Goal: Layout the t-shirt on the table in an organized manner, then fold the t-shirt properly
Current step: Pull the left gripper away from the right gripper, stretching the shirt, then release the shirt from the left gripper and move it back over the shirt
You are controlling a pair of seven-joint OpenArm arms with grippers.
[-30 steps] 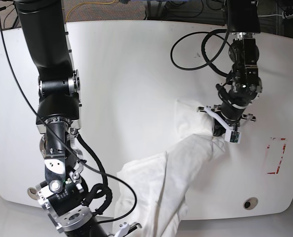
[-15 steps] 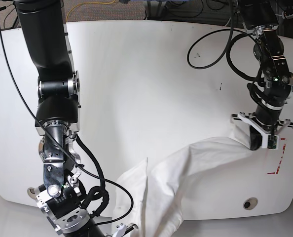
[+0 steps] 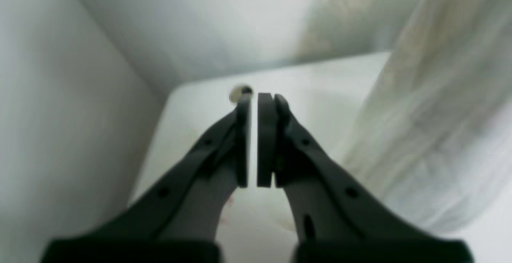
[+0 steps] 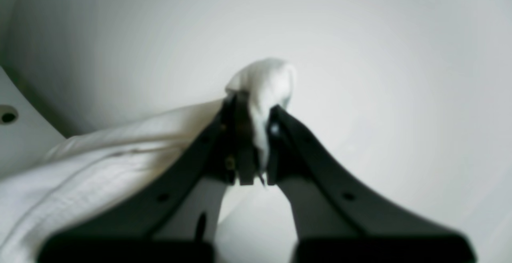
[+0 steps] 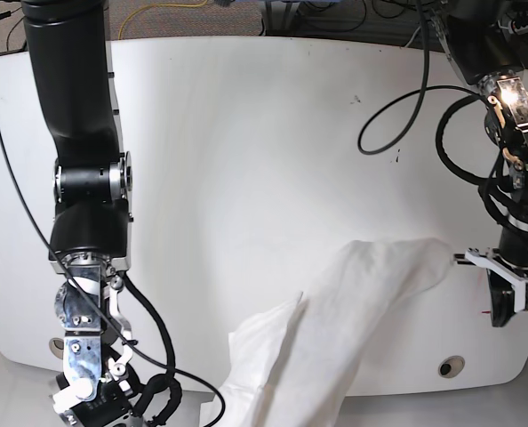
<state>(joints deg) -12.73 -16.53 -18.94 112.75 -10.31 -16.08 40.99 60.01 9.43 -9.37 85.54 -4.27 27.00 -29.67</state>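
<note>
At the near edge of the white counter (image 5: pixel 246 160), the right hand (image 4: pixel 256 111) pinches a bunched fold of the white shirt (image 5: pixel 353 311) between its dark fingers (image 4: pixel 280 143), a small tuft of cloth poking out past the tips. In the base view this hand sits below the picture's lower edge, and only its black arm (image 5: pixel 82 205) and looped cable show on that side. From the grip the shirt trails away in soft folds, part of it hanging past the counter's front edge. The rest hangs in the air as a long rumpled band, running diagonally over the near half of the counter toward the other arm. No printed lettering shows on the visible cloth.

Just past the front edge, a round metal hole (image 5: pixel 450 366) sits in the counter, close to the shirt's side and near the left hand. The left hand (image 5: pixel 513 307) points down over the counter just beside the shirt's far tip, its fingers (image 3: pixel 266 139) pressed together with only a thin slit between them and nothing caught there. From its own camera, the cloth hangs blurred off to one side, apart from the fingers.

Farther back the counter is bare and glossy, with a few small dark marks (image 5: pixel 397 157). Black cables (image 5: pixel 397 107) loop down from the left arm (image 5: pixel 513 116) over the counter's far side.
</note>
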